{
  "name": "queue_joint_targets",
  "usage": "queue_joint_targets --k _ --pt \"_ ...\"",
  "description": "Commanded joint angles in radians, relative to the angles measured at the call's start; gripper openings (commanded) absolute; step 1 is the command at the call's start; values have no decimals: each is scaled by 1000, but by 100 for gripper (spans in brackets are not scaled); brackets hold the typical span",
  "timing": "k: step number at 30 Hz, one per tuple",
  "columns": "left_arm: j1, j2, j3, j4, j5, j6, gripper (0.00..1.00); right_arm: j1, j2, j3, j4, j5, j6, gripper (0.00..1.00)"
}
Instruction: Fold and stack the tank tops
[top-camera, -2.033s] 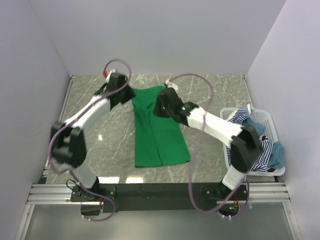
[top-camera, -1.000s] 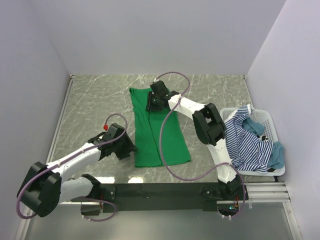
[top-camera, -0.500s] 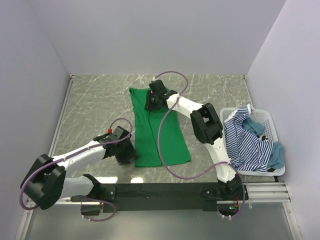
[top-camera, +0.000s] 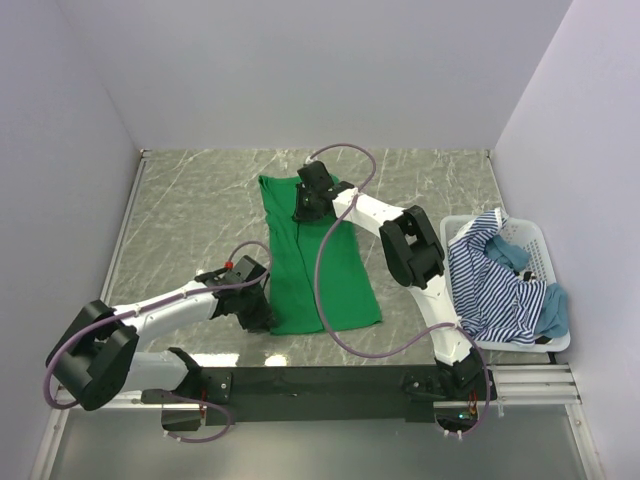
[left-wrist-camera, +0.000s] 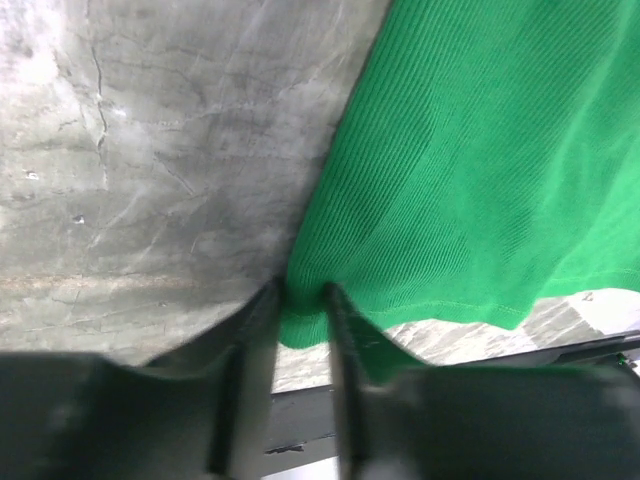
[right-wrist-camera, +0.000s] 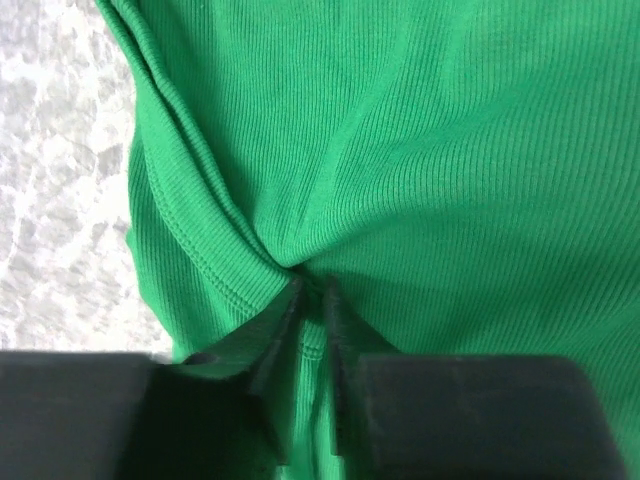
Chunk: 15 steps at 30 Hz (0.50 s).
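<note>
Left pincer (left-wrist-camera: 300, 296), right pincer (right-wrist-camera: 312, 289): both still closing.

You have no text, label or number to read here; any marking on the base rail (top-camera: 320, 382) seems too small.
</note>
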Motion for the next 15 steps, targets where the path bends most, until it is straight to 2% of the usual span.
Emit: queue_joint_targets --k 1,3,7,9,14,15 --pt "-8 13 17 -1 12 0 24 0 -1 56 1 11 1 16" --pt "-9 15 19 -10 10 3 19 0 2 68 -5 16 1 8" --pt "-9 13 20 -26 9 6 4 -2 -7 71 -9 46 -7 2" --pt "-8 13 20 -33 10 9 1 -2 -10 74 -10 61 -7 1" --pt "-9 9 13 -43 15 12 1 -6 -15 88 -30 74 -18 1" --pt "-9 7 13 -41 18 11 1 -5 -16 87 -32 71 -21 8"
